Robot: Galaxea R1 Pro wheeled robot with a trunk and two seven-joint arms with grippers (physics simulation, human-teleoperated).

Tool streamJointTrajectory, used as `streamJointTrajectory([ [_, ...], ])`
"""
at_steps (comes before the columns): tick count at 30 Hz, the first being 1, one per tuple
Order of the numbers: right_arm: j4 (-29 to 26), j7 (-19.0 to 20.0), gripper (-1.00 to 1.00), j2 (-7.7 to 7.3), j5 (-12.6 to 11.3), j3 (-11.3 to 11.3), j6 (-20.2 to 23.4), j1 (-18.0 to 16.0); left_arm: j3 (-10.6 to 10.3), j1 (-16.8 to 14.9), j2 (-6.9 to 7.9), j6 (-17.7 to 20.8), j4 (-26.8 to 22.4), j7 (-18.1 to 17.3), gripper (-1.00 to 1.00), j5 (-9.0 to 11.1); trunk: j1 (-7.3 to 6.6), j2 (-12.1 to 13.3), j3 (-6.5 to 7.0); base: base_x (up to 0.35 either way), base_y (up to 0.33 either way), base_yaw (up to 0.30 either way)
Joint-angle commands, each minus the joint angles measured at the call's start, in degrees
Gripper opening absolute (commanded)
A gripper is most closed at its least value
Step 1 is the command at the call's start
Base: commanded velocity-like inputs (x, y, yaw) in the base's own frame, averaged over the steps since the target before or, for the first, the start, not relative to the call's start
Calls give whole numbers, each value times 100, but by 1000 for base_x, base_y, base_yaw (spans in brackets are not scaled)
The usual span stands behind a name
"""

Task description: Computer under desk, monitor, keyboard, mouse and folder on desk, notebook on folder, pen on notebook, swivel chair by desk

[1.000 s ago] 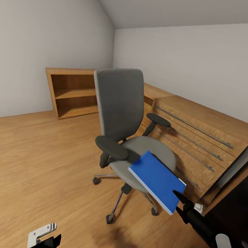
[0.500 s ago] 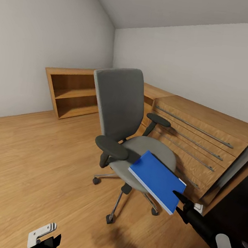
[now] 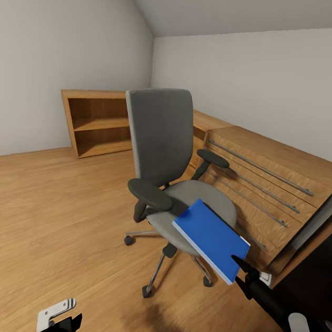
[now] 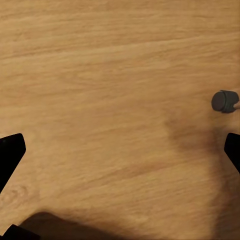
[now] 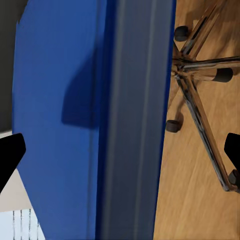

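The grey swivel chair stands on the wooden floor with its seat toward me. The bright blue folder lies tilted on the front of the seat and overhangs its edge. My right gripper is at the folder's near corner. In the right wrist view the right gripper stands open, its fingers wide apart on either side of the folder's edge, with the chair's chrome base beyond. My left gripper hangs low over bare floor, open and holding nothing. The black desk shows at the right edge.
A light wooden drawer cabinet stands just behind the chair, and an open wooden bookshelf sits along the far wall. One chair castor shows in the left wrist view. Open floor lies to the left.
The chair's backrest and armrests have shifted slightly upward in the picture, and the folder's far edge has risen a little with them. Both grippers stay where they were.
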Motion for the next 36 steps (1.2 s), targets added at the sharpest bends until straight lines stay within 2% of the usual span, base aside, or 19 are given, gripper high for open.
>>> streamJointTrajectory([
  [1, 1, 17, 100, 1, 5, -13, 35, -4, -5, 0, 2, 6, -9, 49, 100, 62, -1, -2, -4, 0, 0, 0],
  [18, 1, 17, 100, 1, 5, -13, 35, -4, 2, 0, 8, -7, -6, 25, 100, 69, -1, -2, -4, 0, 2, 0],
  [36, 1, 17, 100, 1, 6, -4, 35, -4, 2, 0, 8, -4, -6, 28, 100, 61, -1, -2, -4, 44, 58, 0],
])
